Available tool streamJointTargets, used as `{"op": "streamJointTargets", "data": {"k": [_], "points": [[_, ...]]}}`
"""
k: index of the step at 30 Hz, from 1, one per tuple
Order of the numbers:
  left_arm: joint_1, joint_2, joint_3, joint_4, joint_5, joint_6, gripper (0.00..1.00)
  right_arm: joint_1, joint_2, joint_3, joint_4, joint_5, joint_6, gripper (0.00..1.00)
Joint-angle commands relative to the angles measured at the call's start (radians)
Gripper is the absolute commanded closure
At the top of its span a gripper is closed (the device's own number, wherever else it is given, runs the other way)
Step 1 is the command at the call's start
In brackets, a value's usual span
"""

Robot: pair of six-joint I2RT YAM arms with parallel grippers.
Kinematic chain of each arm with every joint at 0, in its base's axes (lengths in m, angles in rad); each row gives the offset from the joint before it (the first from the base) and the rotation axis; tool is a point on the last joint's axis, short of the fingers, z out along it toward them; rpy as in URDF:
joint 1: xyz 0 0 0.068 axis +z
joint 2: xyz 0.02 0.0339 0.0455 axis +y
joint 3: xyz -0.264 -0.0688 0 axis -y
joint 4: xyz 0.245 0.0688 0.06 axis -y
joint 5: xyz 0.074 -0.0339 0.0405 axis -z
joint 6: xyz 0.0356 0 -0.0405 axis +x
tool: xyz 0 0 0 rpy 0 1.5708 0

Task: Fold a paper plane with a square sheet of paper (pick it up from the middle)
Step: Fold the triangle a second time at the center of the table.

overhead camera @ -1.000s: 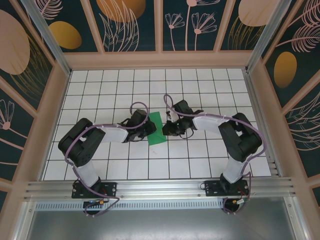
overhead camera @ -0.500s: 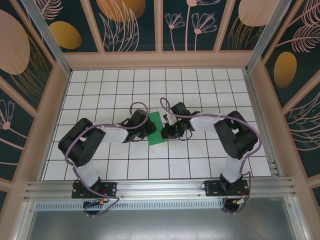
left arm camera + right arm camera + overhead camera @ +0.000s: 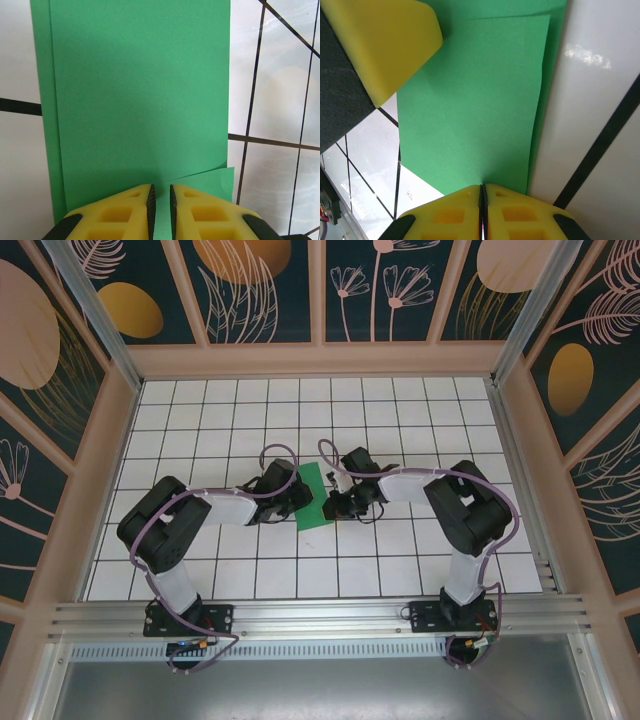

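At the paper's (image 3: 480, 100) edge, left end effector's (image 3: 161, 195) finger (image 3: 385, 45)

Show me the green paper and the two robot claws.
green paper (image 3: 314, 502), top view, middle of sheet.
left gripper (image 3: 161, 192), left wrist view, gap between fingertips.
right gripper (image 3: 482, 189), right wrist view, where fingertips meet.

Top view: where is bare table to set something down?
Free: tiles along the back wall, and the front row's middle by the metal rail. Crowded: the centre, where left claw and right claw meet at the green paper.
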State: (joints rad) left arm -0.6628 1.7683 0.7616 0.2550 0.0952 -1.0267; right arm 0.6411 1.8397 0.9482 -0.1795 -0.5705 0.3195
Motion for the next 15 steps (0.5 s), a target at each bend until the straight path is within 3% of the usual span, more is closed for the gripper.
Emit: {"op": "streamJointTargets", "data": {"k": [1, 15], "points": [[0.005, 0.018, -0.008, -0.106, -0.074, -0.001, 0.81, -0.012, 0.01, -0.051, -0.049, 0.035, -0.013, 0.87], [0.005, 0.023, -0.001, -0.104, -0.067, 0.009, 0.81, -0.035, -0.085, -0.118, -0.082, 0.038, 0.025, 0.88]]}}
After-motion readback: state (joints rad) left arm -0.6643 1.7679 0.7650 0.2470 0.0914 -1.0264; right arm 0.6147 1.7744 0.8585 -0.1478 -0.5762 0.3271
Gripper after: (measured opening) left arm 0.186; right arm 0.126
